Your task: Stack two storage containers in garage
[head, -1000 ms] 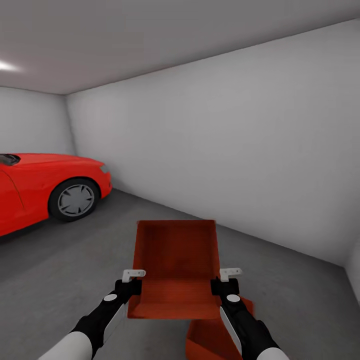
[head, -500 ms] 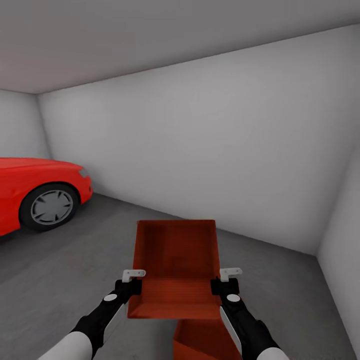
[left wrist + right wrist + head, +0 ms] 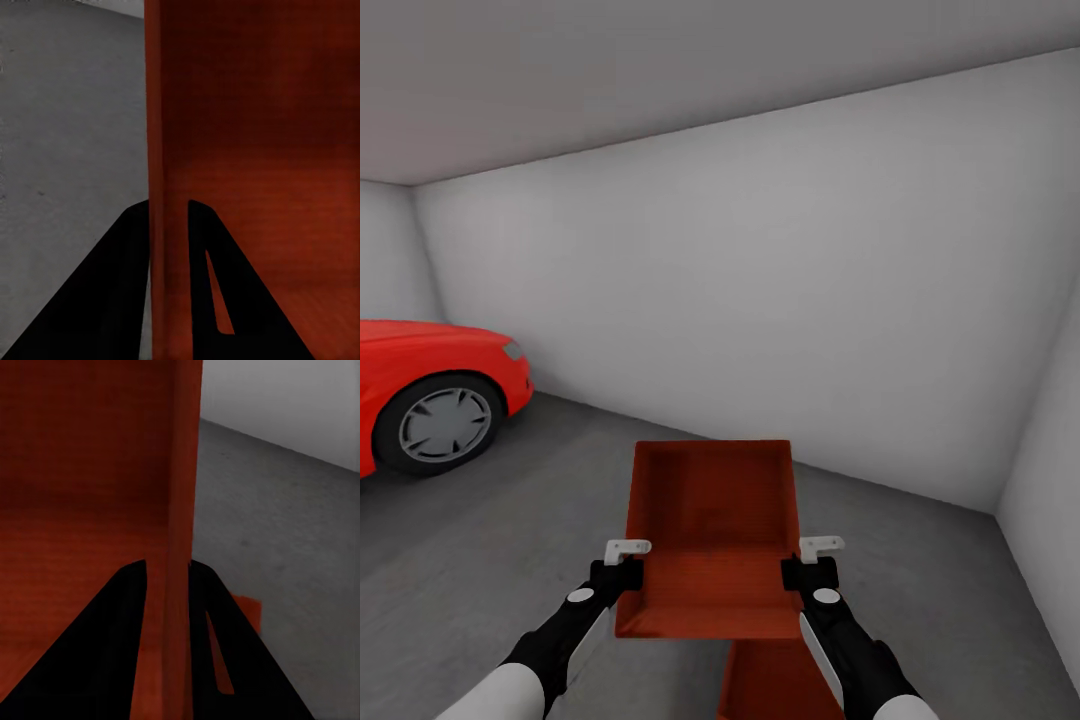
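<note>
The view has swung right: the car [image 3: 430,410] has slid further left of the left gripper [image 3: 622,570], which pinches the bin [image 3: 710,520] wall. The right gripper [image 3: 812,568] clamps the opposite wall. The second bin [image 3: 770,685] now sits nearly beneath, so stacking looks close.

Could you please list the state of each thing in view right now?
Held storage container: lifted, gripped by both side walls, empty.
Second storage container: below the held one, partly hidden.
Left claw: shut on the held container's wall.
Right claw: shut on the opposite wall.
Red car: parked.
</note>
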Controlling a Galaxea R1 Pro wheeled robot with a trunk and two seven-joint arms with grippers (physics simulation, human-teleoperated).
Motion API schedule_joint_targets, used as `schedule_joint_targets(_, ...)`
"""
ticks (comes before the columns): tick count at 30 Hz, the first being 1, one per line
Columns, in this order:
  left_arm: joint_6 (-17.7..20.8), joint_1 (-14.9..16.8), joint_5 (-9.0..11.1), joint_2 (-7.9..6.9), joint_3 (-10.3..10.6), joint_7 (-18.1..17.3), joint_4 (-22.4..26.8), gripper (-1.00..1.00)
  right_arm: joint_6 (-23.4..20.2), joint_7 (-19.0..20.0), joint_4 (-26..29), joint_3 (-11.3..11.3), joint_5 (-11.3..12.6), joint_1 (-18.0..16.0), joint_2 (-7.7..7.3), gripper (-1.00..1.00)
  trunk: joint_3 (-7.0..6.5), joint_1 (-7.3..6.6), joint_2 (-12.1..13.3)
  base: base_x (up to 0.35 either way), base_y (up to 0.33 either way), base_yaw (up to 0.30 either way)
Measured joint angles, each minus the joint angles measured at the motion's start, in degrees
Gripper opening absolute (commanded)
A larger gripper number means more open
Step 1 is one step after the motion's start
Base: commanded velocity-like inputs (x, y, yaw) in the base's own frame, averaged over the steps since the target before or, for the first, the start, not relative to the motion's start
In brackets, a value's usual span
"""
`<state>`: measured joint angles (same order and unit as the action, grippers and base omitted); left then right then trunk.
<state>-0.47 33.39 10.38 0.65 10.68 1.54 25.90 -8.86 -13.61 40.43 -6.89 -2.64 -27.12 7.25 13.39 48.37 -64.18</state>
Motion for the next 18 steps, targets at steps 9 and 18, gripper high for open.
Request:
schedule_joint_targets(9, -0.13, 0.0, -0.01, 0.01, 0.07, 0.05, 0.05, -1.0, 0.21, 0.08, 0.0, 0.09, -0.03, 0.0, -0.02, -1.0, -0.15, 0.03, 0.0, 0.145, 0.105, -0.146)
schedule_joint_targets(18, -0.16, 0.0, 0.0, 0.01, 0.08, 0.07, 0.06, -1.0, 0.24, 0.02, 0.02, 0.02, 0.01, 0.0, -0.02, -1.0, -0.44, 0.03, 0.0, 0.01, 0.007, -0.226)
